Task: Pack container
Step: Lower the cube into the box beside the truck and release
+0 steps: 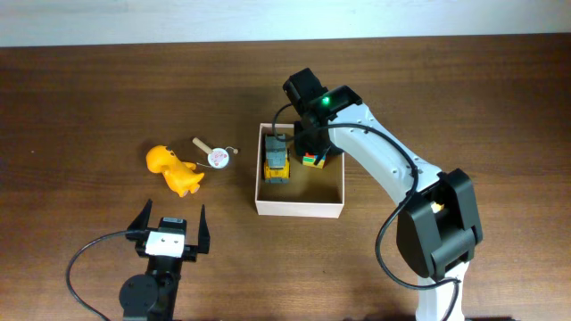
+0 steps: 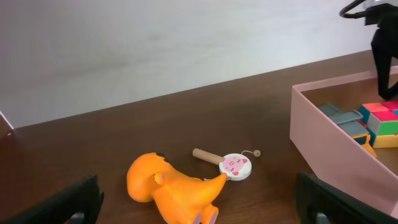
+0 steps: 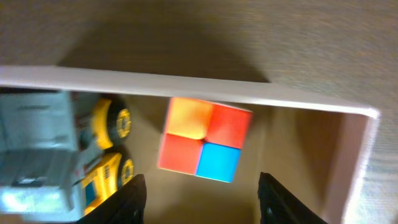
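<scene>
Looking from above, I see a dark brown wooden table [image 1: 89, 89] that fills almost the whole view, with a pale strip along its far edge. In the left wrist view this strip is a plain whitish wall [image 2: 155, 43]. The container [image 1: 299, 208] stands near the middle of the table, under the right arm. Inside it, a grey and yellow truck [image 1: 277, 159] lies by the left wall, and a coloured cube [image 3: 204, 140] sits just beside it, near the far wall. The right gripper [image 3: 205, 202] hangs over the cube with its fingers half open, holding nothing. From above, these fingers are hidden under the arm itself. The right wrist view cuts the truck off at its left edge. Left of the container, apart from it, lie an orange toy [image 1: 174, 169] and a small rattle [image 1: 214, 153]; the print on its round face is too small to read. The left gripper [image 1: 171, 223] is spread wide, near the front edge.
</scene>
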Available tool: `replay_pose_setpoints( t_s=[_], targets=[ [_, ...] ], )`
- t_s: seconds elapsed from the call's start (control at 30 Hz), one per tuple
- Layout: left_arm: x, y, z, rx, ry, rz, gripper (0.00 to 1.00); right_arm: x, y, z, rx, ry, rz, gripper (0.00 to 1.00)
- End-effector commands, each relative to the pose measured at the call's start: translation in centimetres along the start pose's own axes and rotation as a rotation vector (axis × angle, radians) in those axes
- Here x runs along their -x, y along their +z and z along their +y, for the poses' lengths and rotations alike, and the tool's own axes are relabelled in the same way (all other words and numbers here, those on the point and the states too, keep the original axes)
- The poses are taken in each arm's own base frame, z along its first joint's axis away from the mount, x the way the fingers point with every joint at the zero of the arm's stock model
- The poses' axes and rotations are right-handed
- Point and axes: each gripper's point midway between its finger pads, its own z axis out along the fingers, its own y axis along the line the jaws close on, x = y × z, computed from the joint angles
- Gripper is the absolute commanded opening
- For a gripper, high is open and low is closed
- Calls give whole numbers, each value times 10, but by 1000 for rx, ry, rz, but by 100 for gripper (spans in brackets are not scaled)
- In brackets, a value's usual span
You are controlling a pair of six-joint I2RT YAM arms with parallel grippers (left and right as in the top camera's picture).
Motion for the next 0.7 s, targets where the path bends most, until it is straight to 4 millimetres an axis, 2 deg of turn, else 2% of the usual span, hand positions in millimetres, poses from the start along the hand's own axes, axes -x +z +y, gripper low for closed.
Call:
replay_pose_setpoints(
  t_s=[0.0,0.03,0.1,0.17,0.37,0.67],
  targets=[
    [-2,0,1,7,14,4,99,-5,-1,17,97,-97,27,52],
    [-3,0,1,7,14,4,99,-4,-1,19,105,-100,26,51],
    [-3,0,1,7,14,4,99,-2,-1,21,114,-107,16,43],
    [-3,0,1,7,14,4,99,5,0,26,135,-121,-16,26],
    [-3,0,1,7,14,4,99,19,5,34,167,-117,-85,15],
    [-3,0,1,7,14,4,99,19,19,36,179,-117,-105,7]
  ],
)
